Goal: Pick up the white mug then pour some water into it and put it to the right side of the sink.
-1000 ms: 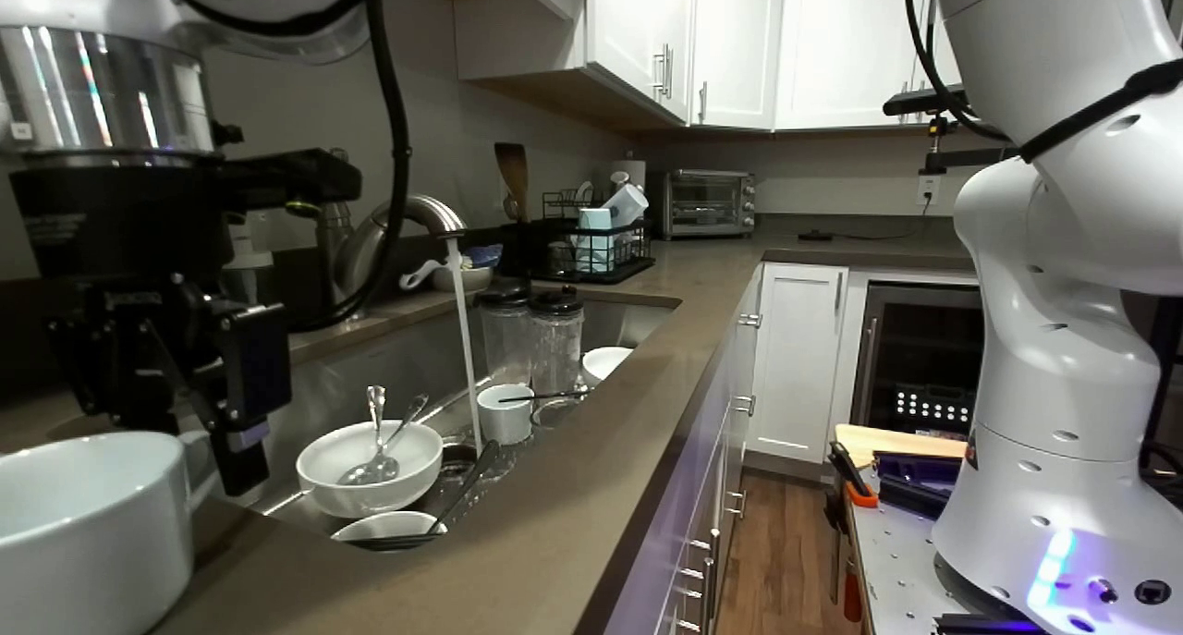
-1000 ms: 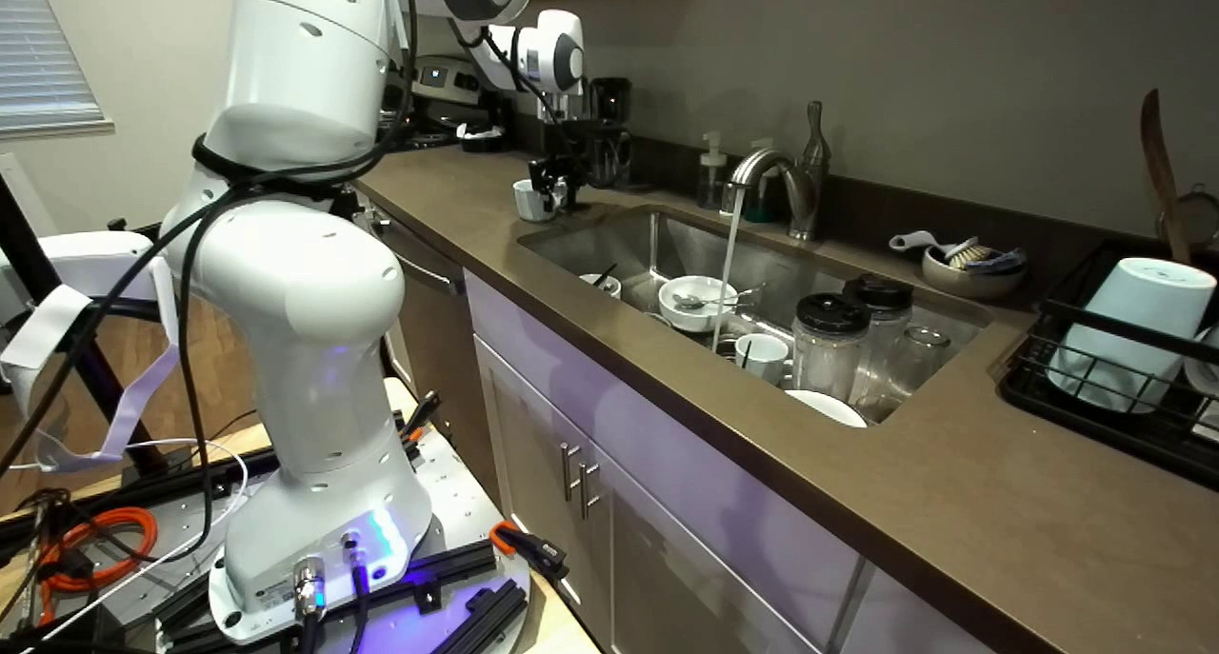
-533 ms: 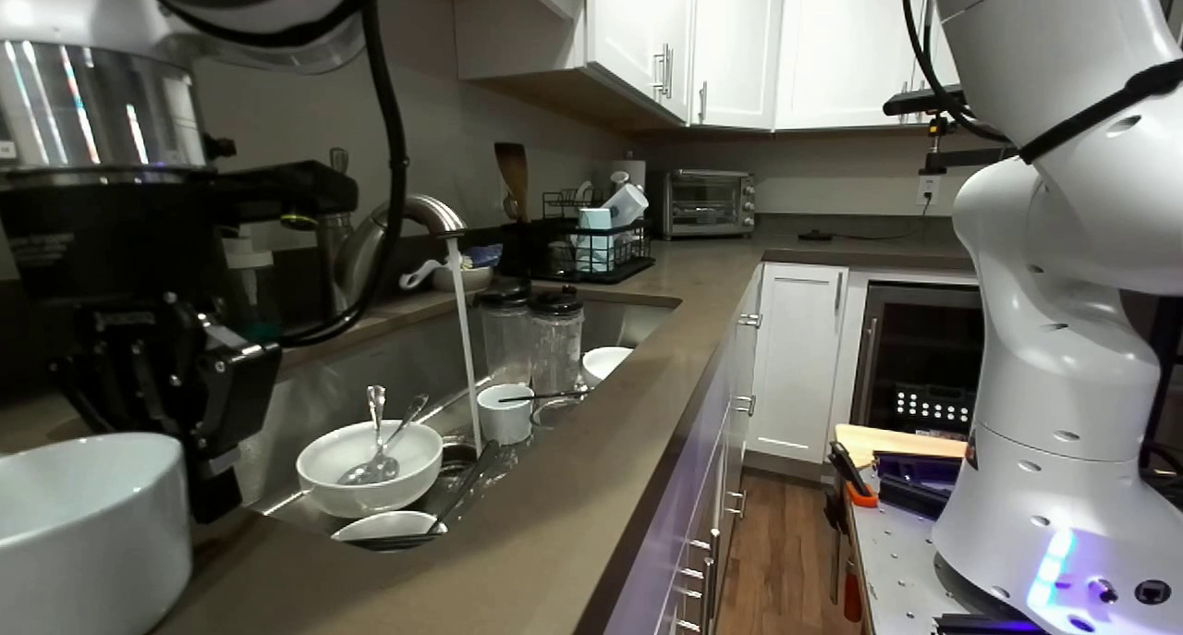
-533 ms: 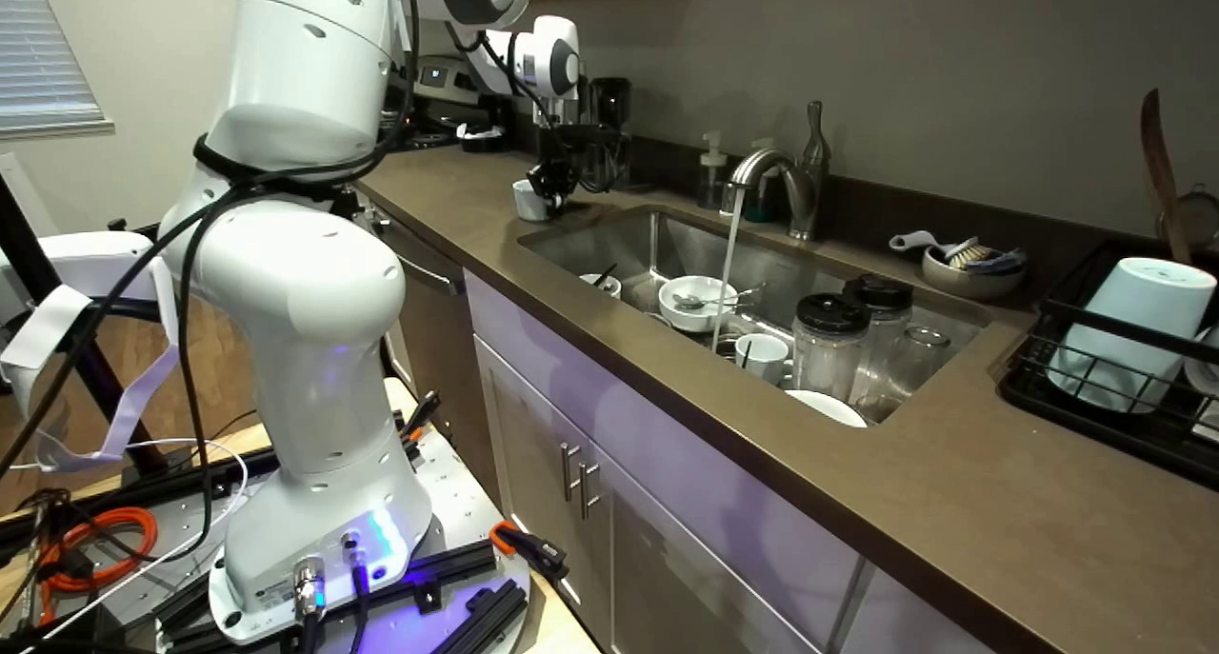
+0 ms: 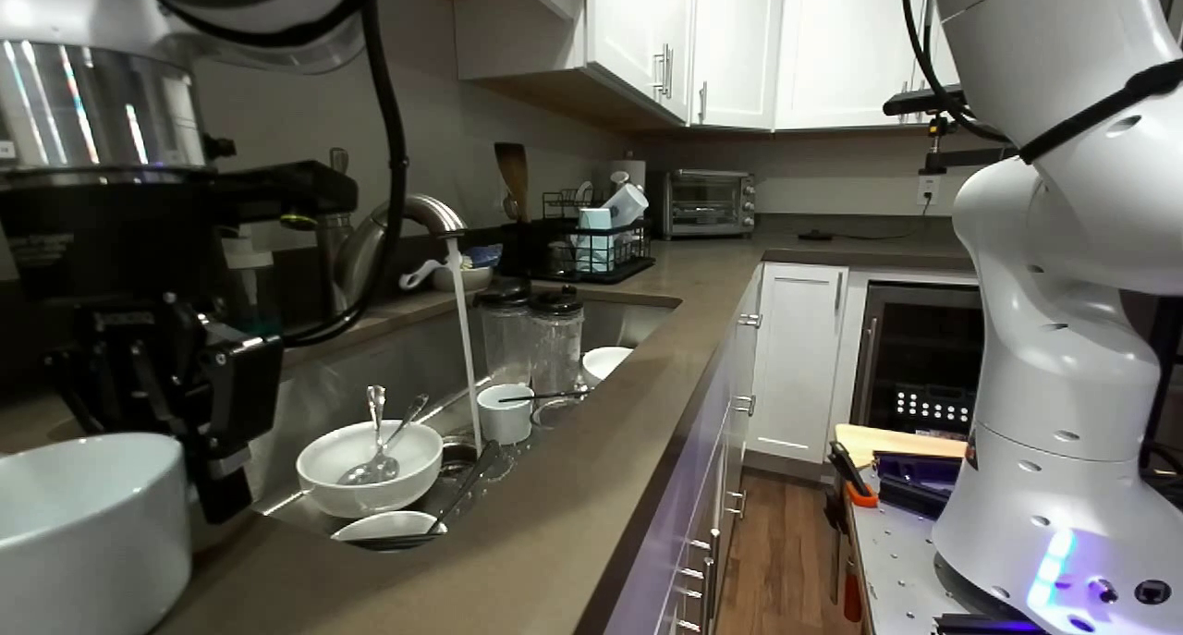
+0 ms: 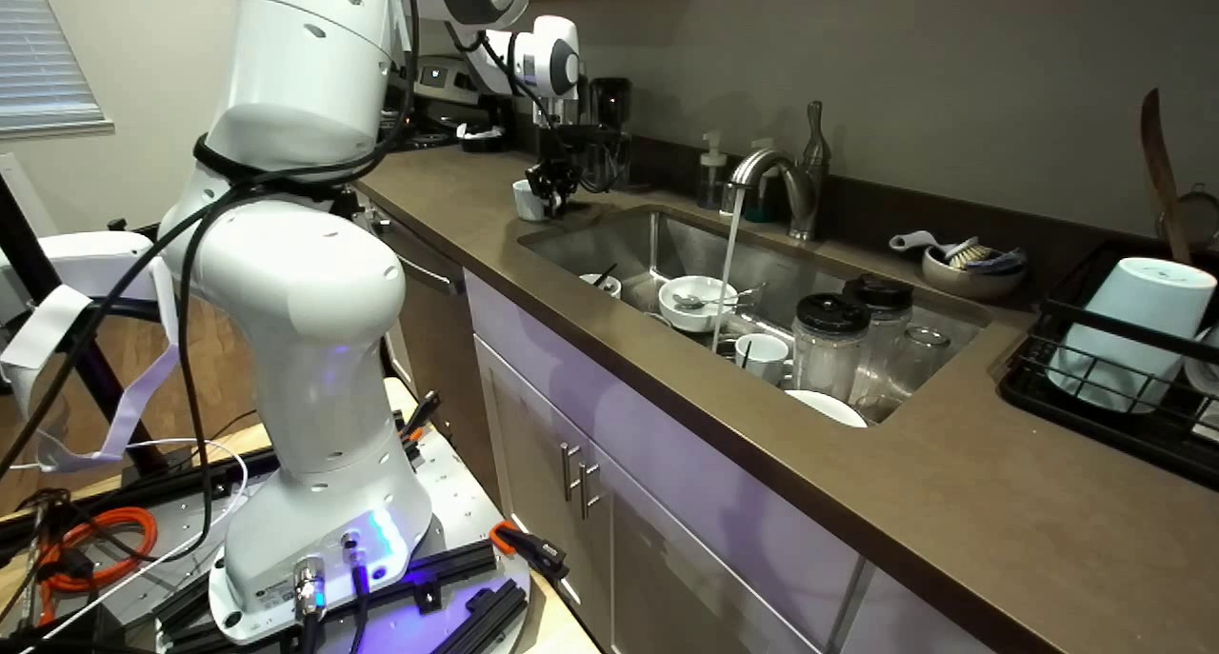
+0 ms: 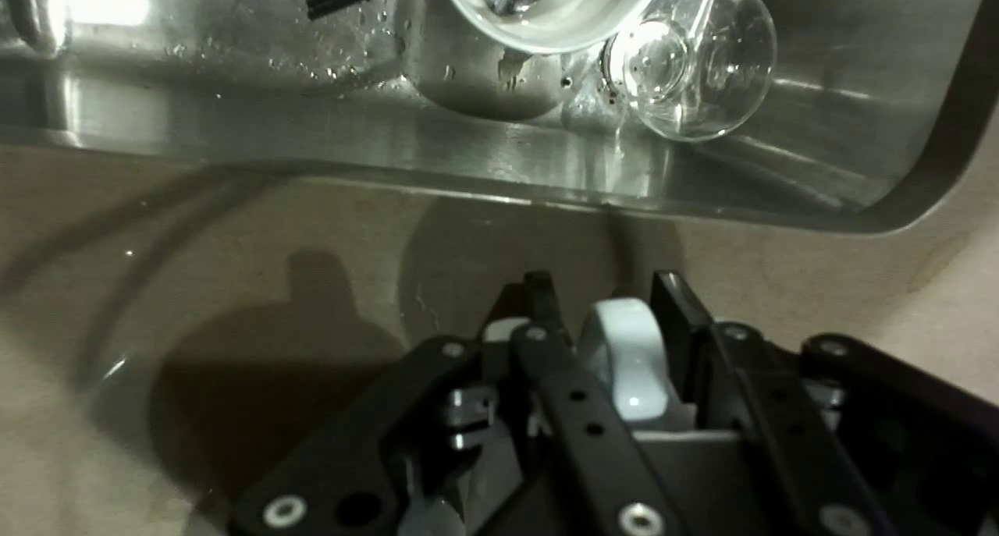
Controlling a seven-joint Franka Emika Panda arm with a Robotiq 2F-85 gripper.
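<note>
The white mug stands upright on the brown counter beside the sink, its rim facing up. In an exterior view, the mug is partly covered by my gripper. Seen from the wrist, its loop handle sits between the two black fingers of my gripper. A gap shows left of the handle; the right finger is very close to it, and contact there cannot be told. The jaws stand apart, not clamped. Water runs from the chrome faucet into the steel sink.
Inside the sink are a white bowl with spoons, a smaller white cup, lidded jars and a clear glass. A dish rack stands beyond the sink. Soap bottles line the wall.
My gripper has come slightly down and toward the white mug, around its handle. Over the last half second, the visible finger has shifted a little away from the mug, which stays put.
</note>
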